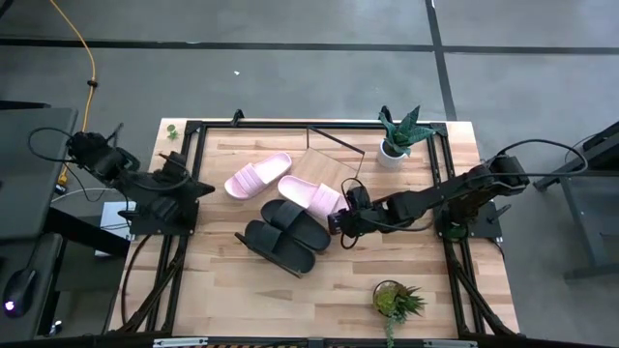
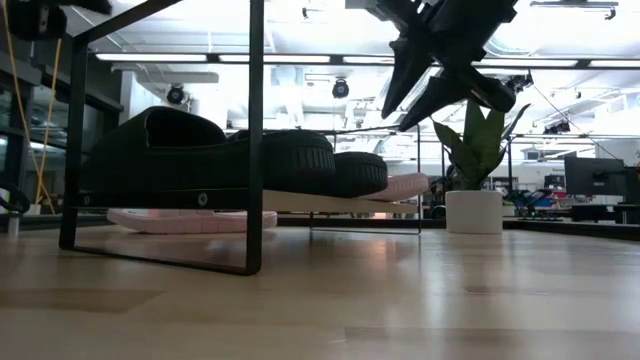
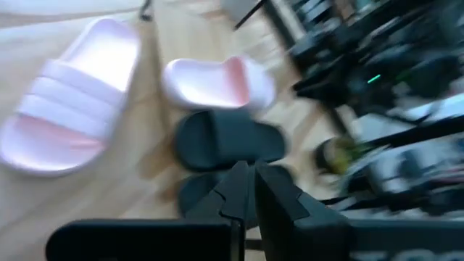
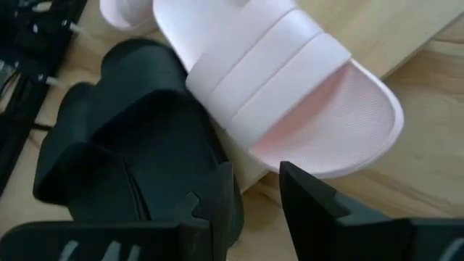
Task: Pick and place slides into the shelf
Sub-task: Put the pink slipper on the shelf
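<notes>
the right gripper, fingers spread and holding nothing, hovers at the toe end of a pale pink foam slide lying partly on the light wooden shelf board, beside two matte black slides; judging by this, the pink slide has been let go on the shelf, and next the gripper must back away from it. the other pink slide lies on the wooden surface. the left gripper waits aside, fingers pressed together. the right wrist view and the low view show the gap between the fingers

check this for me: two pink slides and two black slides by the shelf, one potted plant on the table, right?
Not quite: the high view shows two potted plants, one near the table's far edge and one near its front edge. The rest holds: two pink slides and two black slides by the shelf.
</notes>
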Available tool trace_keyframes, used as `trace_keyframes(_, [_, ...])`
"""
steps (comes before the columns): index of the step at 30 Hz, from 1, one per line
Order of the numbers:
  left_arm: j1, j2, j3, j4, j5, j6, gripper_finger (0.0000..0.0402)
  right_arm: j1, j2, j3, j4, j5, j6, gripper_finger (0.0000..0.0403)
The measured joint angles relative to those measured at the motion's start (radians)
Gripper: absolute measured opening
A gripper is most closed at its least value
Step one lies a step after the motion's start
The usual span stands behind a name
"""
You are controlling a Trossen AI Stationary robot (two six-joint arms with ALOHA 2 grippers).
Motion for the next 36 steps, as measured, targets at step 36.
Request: trace_keyframes(36, [0.056,0.041,0.0,0.78,-0.072,0.304,0.0014,0.203,-0.295,0.0,-0.094,0.186,-0.067,0.0105])
